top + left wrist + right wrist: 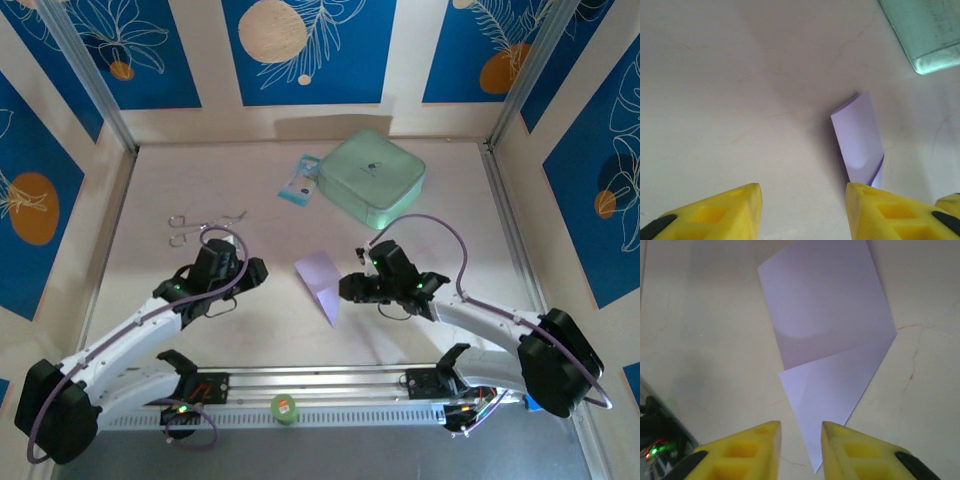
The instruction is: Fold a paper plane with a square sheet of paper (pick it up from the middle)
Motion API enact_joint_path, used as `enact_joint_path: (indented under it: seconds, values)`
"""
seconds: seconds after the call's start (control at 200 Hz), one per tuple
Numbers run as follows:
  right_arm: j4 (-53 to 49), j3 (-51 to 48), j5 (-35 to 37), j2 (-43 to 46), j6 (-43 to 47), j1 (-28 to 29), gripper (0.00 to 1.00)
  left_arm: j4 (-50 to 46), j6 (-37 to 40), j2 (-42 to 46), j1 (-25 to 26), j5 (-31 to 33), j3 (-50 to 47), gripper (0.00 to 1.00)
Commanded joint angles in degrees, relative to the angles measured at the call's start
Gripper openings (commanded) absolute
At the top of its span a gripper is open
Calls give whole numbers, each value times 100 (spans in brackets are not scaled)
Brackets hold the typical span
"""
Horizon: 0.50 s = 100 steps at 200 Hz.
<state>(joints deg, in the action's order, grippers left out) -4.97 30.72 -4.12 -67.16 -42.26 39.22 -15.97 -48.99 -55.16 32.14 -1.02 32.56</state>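
Above: both arms elbowed inward, left end effector (256, 270) and right end effector (347, 288) flanking the creased lavender sheet of paper (320, 280), flat on the table (160, 180). Left wrist: yellow fingers (715, 212) spread wide, thin matte sheet ahead. Right wrist: fingers (747, 452) narrowly parted over its pointed fold.

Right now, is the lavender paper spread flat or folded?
Folded. A crease crosses the square sheet of paper in the right wrist view, one end tapers to a point, and its outline is not square.
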Motion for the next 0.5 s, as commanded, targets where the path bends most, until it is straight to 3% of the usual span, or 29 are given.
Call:
enact_joint_path:
  seconds: [0.0, 0.225, 0.495]
  values:
    - [460, 56, -1161, -315, -392, -186, 19, 301, -23, -136, -41, -387, 12, 47]
    - [596, 374, -1507, -1201, -433, -178, 16, 535, -101, -320, -42, -624, -16, 41]
    - [795, 623, -1838, -2151, -528, -148, 17, 457, -126, -234, -41, -692, -81, 41]
